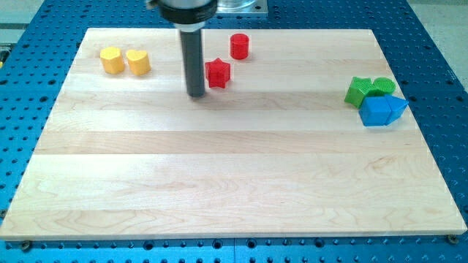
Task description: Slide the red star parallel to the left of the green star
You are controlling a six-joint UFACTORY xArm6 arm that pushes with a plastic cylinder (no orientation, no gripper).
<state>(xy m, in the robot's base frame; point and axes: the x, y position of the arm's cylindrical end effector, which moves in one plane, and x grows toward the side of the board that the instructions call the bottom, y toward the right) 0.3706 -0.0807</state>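
Observation:
The red star (218,73) lies on the wooden board near the view's top, a little left of centre. My tip (196,94) stands just to the left of the red star and slightly below it, close to it; I cannot tell if they touch. The green star (358,90) is far off at the view's right, pressed against a green cylinder (382,87) and a blue block (379,111).
A red cylinder (239,46) stands up and right of the red star. Two yellow blocks (112,60) (138,62) sit side by side at the view's top left. A second blue block (398,107) touches the first. The board's edge (234,235) meets blue perforated table.

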